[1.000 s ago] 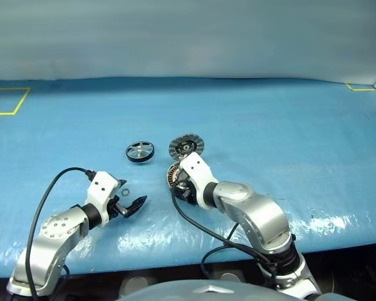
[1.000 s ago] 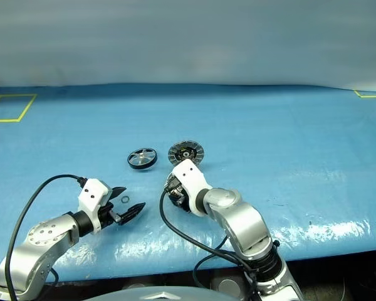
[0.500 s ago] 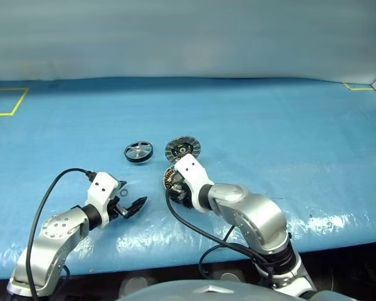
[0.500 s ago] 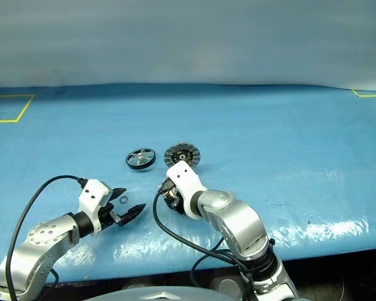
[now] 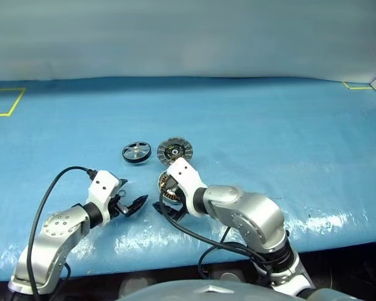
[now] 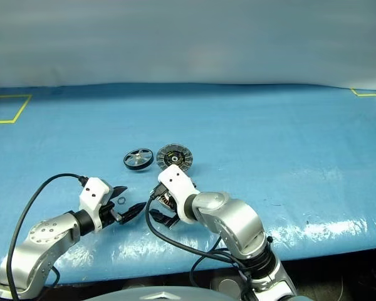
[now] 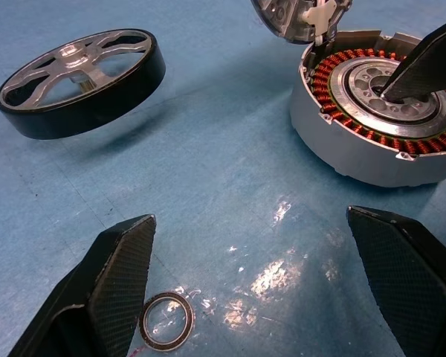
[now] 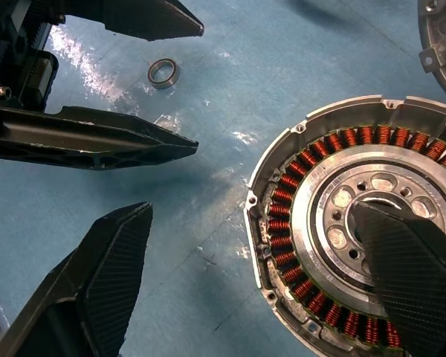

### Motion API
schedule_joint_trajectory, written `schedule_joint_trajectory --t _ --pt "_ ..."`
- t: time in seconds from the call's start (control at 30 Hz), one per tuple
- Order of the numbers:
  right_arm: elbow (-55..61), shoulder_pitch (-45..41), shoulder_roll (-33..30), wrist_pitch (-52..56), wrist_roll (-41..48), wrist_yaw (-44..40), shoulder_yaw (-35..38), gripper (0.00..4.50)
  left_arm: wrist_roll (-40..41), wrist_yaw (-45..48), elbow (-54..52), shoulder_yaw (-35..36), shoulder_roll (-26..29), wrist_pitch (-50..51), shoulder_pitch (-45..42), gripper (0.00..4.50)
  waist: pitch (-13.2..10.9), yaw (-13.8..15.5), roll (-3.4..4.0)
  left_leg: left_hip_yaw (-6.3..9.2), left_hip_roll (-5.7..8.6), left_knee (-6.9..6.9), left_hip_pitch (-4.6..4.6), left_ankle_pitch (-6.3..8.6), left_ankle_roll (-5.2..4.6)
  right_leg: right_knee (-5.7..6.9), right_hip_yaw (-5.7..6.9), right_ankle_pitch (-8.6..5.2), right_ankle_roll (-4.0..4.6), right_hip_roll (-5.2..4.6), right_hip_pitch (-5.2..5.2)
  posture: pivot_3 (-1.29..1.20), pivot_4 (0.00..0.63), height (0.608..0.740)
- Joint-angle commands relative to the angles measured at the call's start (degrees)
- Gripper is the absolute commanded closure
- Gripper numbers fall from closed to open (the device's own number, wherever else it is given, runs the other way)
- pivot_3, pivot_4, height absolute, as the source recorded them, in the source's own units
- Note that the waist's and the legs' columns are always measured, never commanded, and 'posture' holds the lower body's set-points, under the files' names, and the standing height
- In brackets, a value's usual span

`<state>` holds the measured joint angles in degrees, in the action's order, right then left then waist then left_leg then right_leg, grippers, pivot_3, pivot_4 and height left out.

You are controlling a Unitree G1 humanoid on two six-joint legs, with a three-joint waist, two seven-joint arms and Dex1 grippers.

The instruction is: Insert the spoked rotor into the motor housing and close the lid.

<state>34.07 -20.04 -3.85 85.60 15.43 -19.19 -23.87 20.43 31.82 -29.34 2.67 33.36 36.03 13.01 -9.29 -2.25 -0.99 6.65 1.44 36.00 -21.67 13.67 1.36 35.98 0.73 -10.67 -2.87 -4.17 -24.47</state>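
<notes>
The spoked rotor [image 5: 135, 152], a black-rimmed wheel with silver spokes, lies flat on the blue table. Right beside it, the ribbed grey lid [image 5: 175, 150] stands swung open from the motor housing [image 8: 357, 245]. The housing faces up, showing copper windings around a silver hub. My right gripper [image 8: 253, 297] is open: one finger hangs over the housing's hub, the other over the table beside it. My left gripper [image 7: 260, 297] is open and empty, low over the table to the left of the housing [image 7: 372, 126], with the rotor [image 7: 82, 71] beyond it.
A small metal ring [image 7: 166, 329] lies on the table by the left gripper's fingers. The blue table [image 5: 269, 125] stretches wide behind and to the right. Yellow tape marks [image 5: 3, 103] sit at its far corners. The front edge runs close below both arms.
My right gripper has opened and shifted a little left. The housing with its lid has slid slightly left, closer to the rotor. The left arm has not moved.
</notes>
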Motion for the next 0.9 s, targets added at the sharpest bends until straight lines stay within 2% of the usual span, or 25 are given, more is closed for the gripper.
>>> schedule_joint_trajectory --t 0.03,0.13,0.27,0.33,0.4,0.5,0.6,0.77,0.9 --pt "4.71 -2.98 0.4 1.12 3.48 -1.61 2.9 0.03 0.98 0.46 -2.15 0.69 0.06 -0.01 -0.18 0.0 -0.05 0.0 0.07 0.0 0.0 -0.01 -0.01 0.0 0.0 0.0 0.0 0.0 0.0 0.0 -0.01 0.0 0.15 0.74" --pt "8.3 -4.22 -0.67 2.29 6.15 -3.17 5.68 0.03 0.99 0.3 -2.38 1.58 -0.42 -1.4 -0.02 0.0 -0.07 0.09 0.11 0.01 0.0 -0.03 -0.03 0.01 0.0 -0.01 0.01 0.0 0.0 0.0 -0.03 0.0 0.15 0.74" --pt "11.89 -3.07 -3.74 0.24 9.25 -5.29 8.59 0.03 1.88 -0.82 -1.61 4.1 -3.71 -5.63 0.16 0.0 -0.09 0.19 0.11 0.01 0.02 -0.02 -0.08 0.04 0.0 -0.07 0.0 0.01 -0.02 0.0 -0.02 0.0 0.15 0.74" --pt "12.34 -0.04 -7.28 -5.58 9.12 -6.2 7.9 0.03 0.78 -2.87 -0.58 5.69 -7.04 -11.12 0.48 0.0 -0.09 0.26 0.12 0.0 0.02 -0.02 -0.07 0.04 0.0 -0.08 -0.01 0.01 -0.01 -0.01 -0.02 0.0 0.15 0.74" --pt "12.25 3.14 -10.25 -12.28 8.6 -7.26 6.92 0.03 -0.09 -3.92 0.32 6.54 -8.24 -12.44 0.67 0.0 -0.09 0.38 0.09 0.0 0.02 -0.02 -0.08 0.05 0.01 -0.11 0.0 0.0 -0.01 -0.01 0.0 0.0 0.15 0.74" --pt "10.96 10.41 -12.54 -25.15 7.33 -8.65 6.71 0.03 0.75 -1.51 1.89 7.1 -6.7 -11.72 1.59 0.0 -0.09 0.26 0.11 -0.01 0.0 -0.02 -0.08 0.05 0.0 -0.09 0.0 0.0 -0.01 -0.01 -0.01 0.0 0.15 0.74" --pt "7.97 15.87 -14.72 -39.88 0.96 -6.93 4.57 0.03 1.4 1.23 2.86 6.86 -5.14 -12.25 2.7 0.0 -0.12 0.08 0.12 -0.05 -0.03 -0.02 -0.07 0.06 0.0 -0.07 -0.02 -0.02 0.03 0.02 -0.02 0.0 0.15 0.74" --pt "1.52 21.16 -16.03 -50.5 -1.39 -7.96 4.69 0.03 -1.19 4.12 5.04 4.85 -2.97 -15.44 3.79 0.0 -0.13 0.22 0.07 -0.12 -0.03 0.13 -0.06 0.05 0.0 -0.08 -0.05 -0.01 0.0 0.0 0.02 0.0 0.15 0.74" --pt "-0.65 23.4 -15.3 -53.76 -1.47 -7.59 5.43 0.03 -4.86 4.36 6.81 2.88 -1.27 -16.54 3.5 0.0 -0.13 0.44 0.07 -0.11 -0.03 0.1 -0.07 0.06 0.01 -0.07 -0.06 -0.01 0.01 0.0 0.0 0.0 0.15 0.74"
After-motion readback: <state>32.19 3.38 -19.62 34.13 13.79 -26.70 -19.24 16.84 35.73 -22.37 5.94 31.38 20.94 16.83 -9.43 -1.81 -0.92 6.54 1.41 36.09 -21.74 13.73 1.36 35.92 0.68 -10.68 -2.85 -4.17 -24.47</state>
